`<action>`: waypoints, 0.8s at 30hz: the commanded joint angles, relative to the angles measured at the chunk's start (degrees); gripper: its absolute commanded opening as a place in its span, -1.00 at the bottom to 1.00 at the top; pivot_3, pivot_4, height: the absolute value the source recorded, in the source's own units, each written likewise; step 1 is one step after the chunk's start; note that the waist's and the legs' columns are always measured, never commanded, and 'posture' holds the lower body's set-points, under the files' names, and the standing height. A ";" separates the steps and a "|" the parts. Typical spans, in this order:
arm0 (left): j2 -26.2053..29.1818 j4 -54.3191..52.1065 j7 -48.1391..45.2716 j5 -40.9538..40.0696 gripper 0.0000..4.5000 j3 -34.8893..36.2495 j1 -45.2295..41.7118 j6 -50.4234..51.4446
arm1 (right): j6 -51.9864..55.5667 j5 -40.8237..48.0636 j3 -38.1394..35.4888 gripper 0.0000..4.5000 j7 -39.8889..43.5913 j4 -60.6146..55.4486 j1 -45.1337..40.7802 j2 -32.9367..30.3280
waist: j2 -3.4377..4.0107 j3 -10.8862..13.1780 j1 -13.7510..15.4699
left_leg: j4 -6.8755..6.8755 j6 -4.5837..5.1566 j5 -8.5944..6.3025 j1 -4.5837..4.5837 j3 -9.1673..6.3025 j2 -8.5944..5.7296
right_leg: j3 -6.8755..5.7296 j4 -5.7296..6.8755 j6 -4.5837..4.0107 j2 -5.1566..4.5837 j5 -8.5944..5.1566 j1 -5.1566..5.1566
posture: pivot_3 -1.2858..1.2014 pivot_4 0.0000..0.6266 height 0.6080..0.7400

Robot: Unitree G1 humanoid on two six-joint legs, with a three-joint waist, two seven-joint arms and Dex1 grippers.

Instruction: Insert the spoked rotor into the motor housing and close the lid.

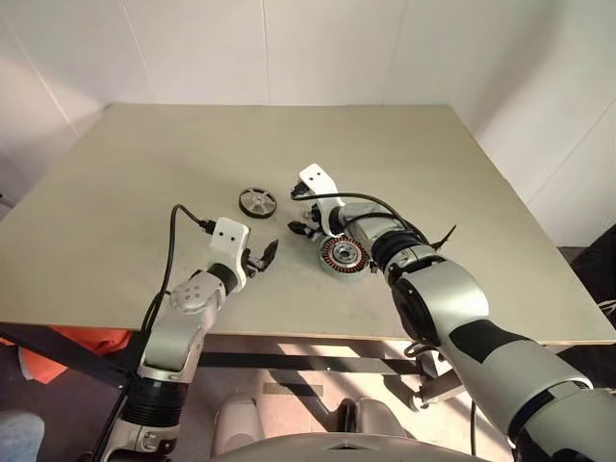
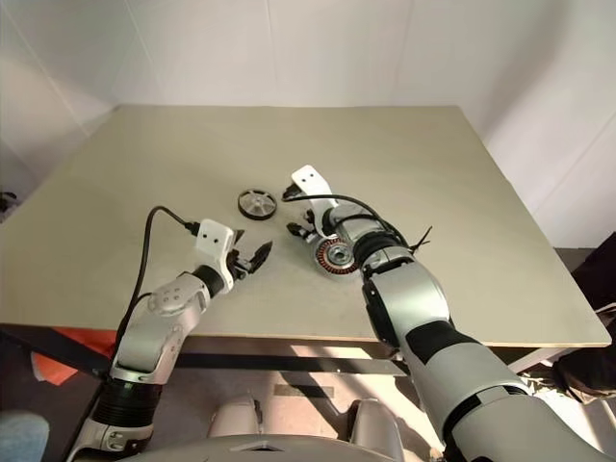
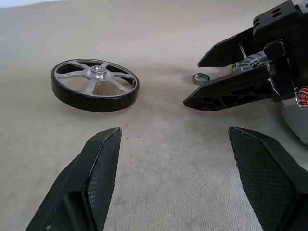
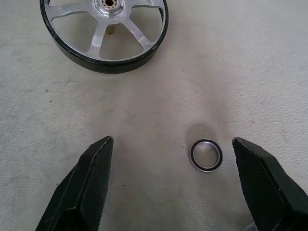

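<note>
Item: spoked rotor (image 1: 257, 200), lying flat on the desk (image 1: 115, 192), dark rim down, silvery spokes and hub up, untouched. Item: motor housing (image 1: 344, 255), copper windings showing, uncovered, resting on the desk beneath the right forearm, nearer the robot than the rotor. Item: small metal ring (image 4: 206, 155), loose on the desk between the spread fingers of the right pincer (image 1: 301, 212), close to one finger. Right pincer: wide open, empty, tilted down toward the desk, with the rotor ahead of it and off to one side, not between its fingers. Left pincer (image 1: 262, 256): partly open, empty, held just above the desk, near the housing, the rotor ahead and apart. Lid: not identified. Hazards, as judged: a closing of the right pincer here would likely catch or flick the loose ring rather than the rotor; a flat wheel on a flat desk offers little edge, so fingers may skate over the rim and push it away; the right forearm, so close over the housing, could nudge it off position during the reach.
</note>
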 commanded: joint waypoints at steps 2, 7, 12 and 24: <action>-0.05 -2.90 0.58 0.27 0.67 0.27 -0.17 -0.33 | 0.21 -0.39 -0.89 0.42 -0.84 -0.10 -1.33 -0.34 | 0.00 0.00 -0.07 | 0.00 0.00 0.00 0.01 0.00 0.01 | 0.00 0.00 0.00 0.01 0.00 0.00 | 0.03 -1.00 1.00; -0.22 -2.69 0.81 0.21 0.67 0.02 -0.32 -0.37 | 1.01 -0.81 -0.94 -0.19 -1.50 0.03 -1.23 -0.86 | 0.00 0.00 -0.04 | -0.01 0.00 0.00 0.00 0.00 0.01 | -0.01 -0.01 0.00 0.01 0.00 0.00 | 0.03 -1.00 1.00; -0.46 -2.33 0.76 0.17 0.67 -0.25 -0.44 -0.53 | 1.18 -1.01 -0.89 -0.19 -1.44 0.07 -0.94 -1.41 | 0.00 0.00 0.01 | -0.01 0.00 0.00 0.01 0.00 0.00 | -0.01 0.00 0.00 0.00 0.00 0.01 | 0.03 -1.00 1.00; -0.58 -2.15 0.27 0.23 0.67 -0.78 -0.52 -0.49 | 2.12 -0.83 -2.17 -0.19 -2.20 0.36 -0.91 -2.58 | 0.00 0.00 0.00 | 0.00 0.00 0.00 0.00 0.00 0.00 | -0.01 -0.01 0.00 0.00 0.00 0.02 | 0.03 -1.00 1.00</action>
